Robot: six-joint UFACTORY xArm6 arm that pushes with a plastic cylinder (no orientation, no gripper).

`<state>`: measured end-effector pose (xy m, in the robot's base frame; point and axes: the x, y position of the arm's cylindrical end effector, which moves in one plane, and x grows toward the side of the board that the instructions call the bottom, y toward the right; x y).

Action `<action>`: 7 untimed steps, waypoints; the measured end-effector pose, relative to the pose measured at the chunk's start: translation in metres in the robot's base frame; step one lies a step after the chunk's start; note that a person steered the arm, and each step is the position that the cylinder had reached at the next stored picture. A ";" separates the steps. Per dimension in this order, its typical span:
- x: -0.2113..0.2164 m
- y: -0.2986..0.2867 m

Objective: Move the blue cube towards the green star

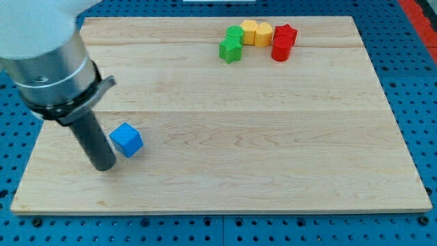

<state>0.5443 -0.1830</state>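
Blue cube barely started toward the green star.

The blue cube sits at the worktop's lower left, well apart from the green star at upper centre; nearly the whole push remains. No jaws here: my tip stands just left of the cube, possibly touching.

A small blue cube sits corner-forward at the frame's lower left; a small green star-shaped block lies flat at upper centre.
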 end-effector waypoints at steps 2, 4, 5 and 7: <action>-0.029 0.029; -0.068 0.071; -0.076 0.106; -0.111 0.144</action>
<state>0.4337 -0.0387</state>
